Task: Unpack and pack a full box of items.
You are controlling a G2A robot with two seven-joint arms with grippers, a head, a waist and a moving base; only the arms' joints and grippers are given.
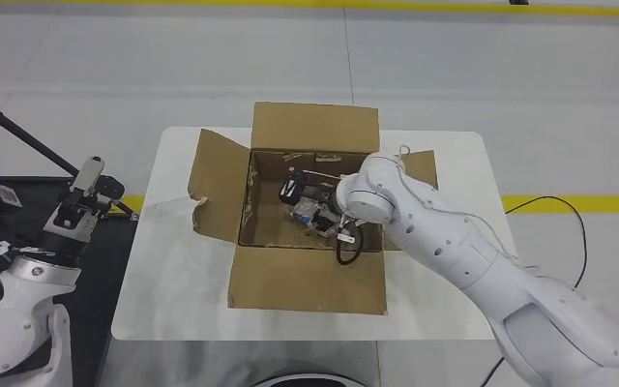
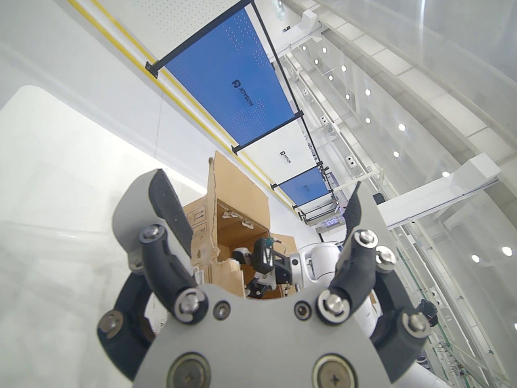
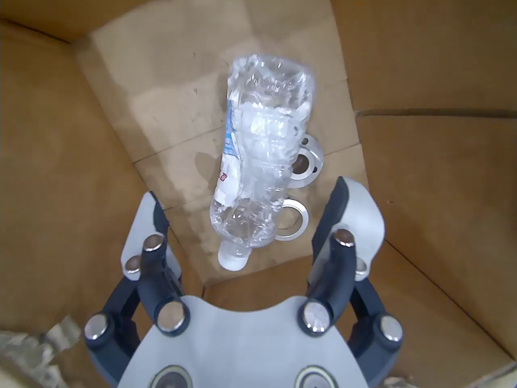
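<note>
1. The right pincer (image 3: 246, 191), fingers apart and empty, hangs inside the open brown cardboard box (image 1: 308, 282) at the top view's centre.
2. Below it a crushed clear plastic bottle (image 3: 262, 143) lies on the box floor, white cap nearest the pincer.
3. The bottle partly covers a silver metal flange (image 3: 310, 163) and a flat silver ring (image 3: 298, 216).
4. The box stands on the white table (image 1: 174, 290).
5. The left pincer (image 2: 258, 181), fingers apart and empty, is off the table, at that frame's left edge.
</note>
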